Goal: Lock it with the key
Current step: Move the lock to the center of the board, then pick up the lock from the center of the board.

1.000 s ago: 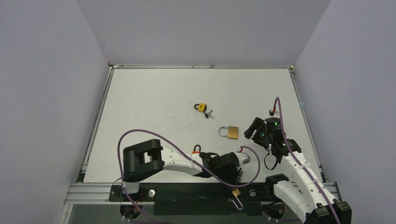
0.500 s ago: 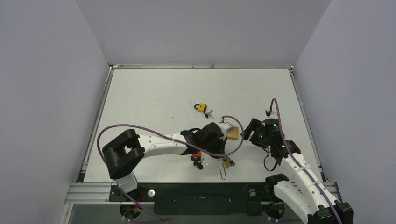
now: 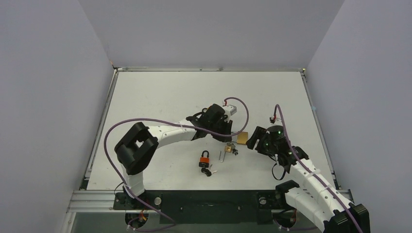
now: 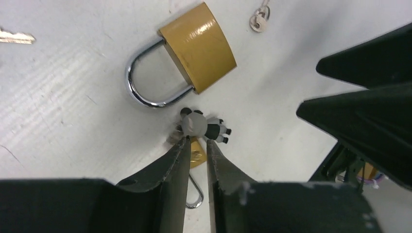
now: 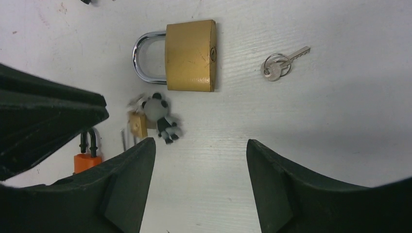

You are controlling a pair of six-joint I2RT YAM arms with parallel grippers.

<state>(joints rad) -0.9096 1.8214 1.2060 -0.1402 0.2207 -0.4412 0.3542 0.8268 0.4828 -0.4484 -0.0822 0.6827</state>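
The small brass padlock (image 5: 137, 124) has its thin shackle swung open and a panda charm (image 5: 160, 115) on its ring. It lies on the table (image 3: 160, 97) just beside the large brass padlock (image 5: 190, 55), on that lock's near side. A second ago it dangled off the table's front edge under the left arm. Half a second ago it was on the table, but well short of the big lock. So the left arm has brought it inward.

The left claw (image 4: 197, 143) hangs right over it, fingers drawn almost together with only a slit between them. Whether they pinch the ring I can't tell. The right claw (image 5: 199, 145) is spread wide just to the right of the large brass padlock, and has edged closer.

A loose key (image 5: 294, 54) lies off that padlock's keyhole end. An orange padlock (image 3: 204, 159) sits nearer the front, to the left.

To my eye the open lock is now within reach of both claws, but nothing is locked yet.
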